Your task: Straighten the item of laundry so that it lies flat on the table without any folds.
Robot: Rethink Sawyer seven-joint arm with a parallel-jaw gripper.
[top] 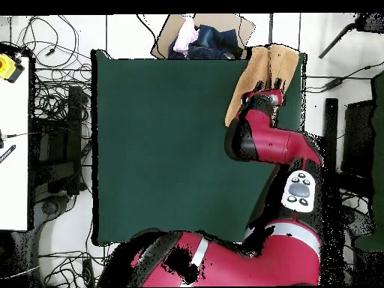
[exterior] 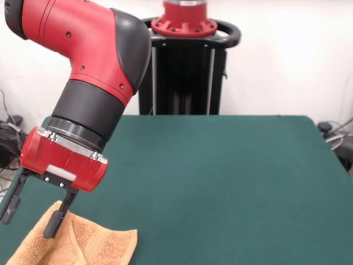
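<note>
Rumpled terry towel (exterior: pixel 83 243) (peach) under spread hand (exterior: pixel 32 215).

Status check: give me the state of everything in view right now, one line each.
Towel: bunched and folded at the table's corner, not flat.
Gripper: open, fingers spread, over the towel, contact unclear; nothing held.
Table: green top, only the towel on it.

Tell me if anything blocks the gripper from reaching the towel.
Nothing visible does. The gripper, fingers apart, is over the towel near the table's corner; one finger overlaps the cloth's raised fold. Whether it touches is unclear.
</note>
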